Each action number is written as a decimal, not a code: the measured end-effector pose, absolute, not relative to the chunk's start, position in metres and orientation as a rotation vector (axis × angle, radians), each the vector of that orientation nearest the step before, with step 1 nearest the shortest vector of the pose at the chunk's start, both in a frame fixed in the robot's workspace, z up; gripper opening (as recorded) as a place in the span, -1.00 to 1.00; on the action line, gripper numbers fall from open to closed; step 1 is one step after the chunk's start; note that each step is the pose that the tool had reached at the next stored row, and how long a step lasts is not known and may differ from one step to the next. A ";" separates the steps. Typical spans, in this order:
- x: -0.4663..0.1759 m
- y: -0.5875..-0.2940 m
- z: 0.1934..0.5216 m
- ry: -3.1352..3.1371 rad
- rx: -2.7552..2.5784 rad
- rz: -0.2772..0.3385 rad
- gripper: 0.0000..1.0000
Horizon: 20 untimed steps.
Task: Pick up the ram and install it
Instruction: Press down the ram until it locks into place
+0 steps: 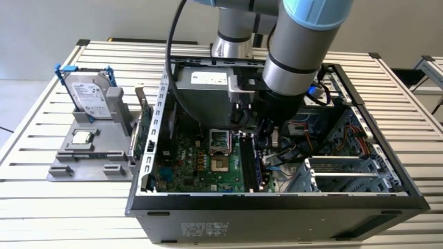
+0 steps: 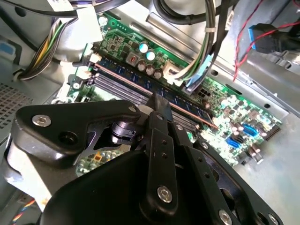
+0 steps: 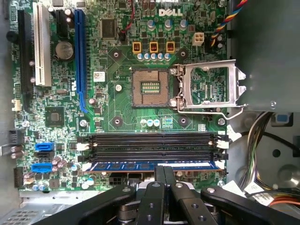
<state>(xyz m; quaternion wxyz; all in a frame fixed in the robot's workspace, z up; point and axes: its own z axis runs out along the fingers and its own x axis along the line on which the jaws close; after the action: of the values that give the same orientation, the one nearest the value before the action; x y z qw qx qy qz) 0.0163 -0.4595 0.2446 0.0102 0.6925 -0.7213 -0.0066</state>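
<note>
The ram point(image 3: 152, 165) stands edge-up in the memory slot nearest the fingers, its blue top edge running across directly beneath the fingertips in the first wrist view; in the second wrist view the ram point(image 2: 140, 82) runs diagonally just beyond them. The gripper point(image 3: 164, 174) has its fingers point(image 3: 160, 176) pressed together with no visible gap, their tips at or on the top edge of the stick near its middle; actual contact cannot be confirmed. They pinch nothing.

Beyond the ram from the fingers, the other memory slots point(image 3: 152, 143) are vacant, latches point(image 3: 222, 143) white at the ends. Further on lies the open processor socket point(image 3: 150, 87) with its retaining frame point(image 3: 209, 86) swung aside.

Judgement: pickup and placement are done; the stick is in its slot. Whether it is fully seated and latched cannot be determined.

In the exterior view the arm point(image 1: 291, 62) reaches down into the open computer case point(image 1: 277, 212); a hard drive point(image 1: 90, 96) and a processor chip point(image 1: 83, 137) rest on a grey holder point(image 1: 69, 166) well apart.
</note>
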 end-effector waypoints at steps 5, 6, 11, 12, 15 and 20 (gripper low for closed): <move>0.016 -0.460 0.255 -2.251 2.162 -0.020 -1.00; 0.016 -0.460 0.256 -2.251 2.162 -0.021 -1.00; 0.016 -0.460 0.263 -2.251 2.162 -0.021 -1.00; 0.016 -0.460 0.264 -2.251 2.162 -0.021 -1.00; 0.016 -0.460 0.269 -2.251 2.162 -0.021 -1.00; 0.016 -0.460 0.278 -2.251 2.162 -0.021 -1.00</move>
<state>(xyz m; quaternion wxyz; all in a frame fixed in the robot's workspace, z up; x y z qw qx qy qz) 0.0163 -0.4595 0.2784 0.0102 0.6925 -0.7213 -0.0066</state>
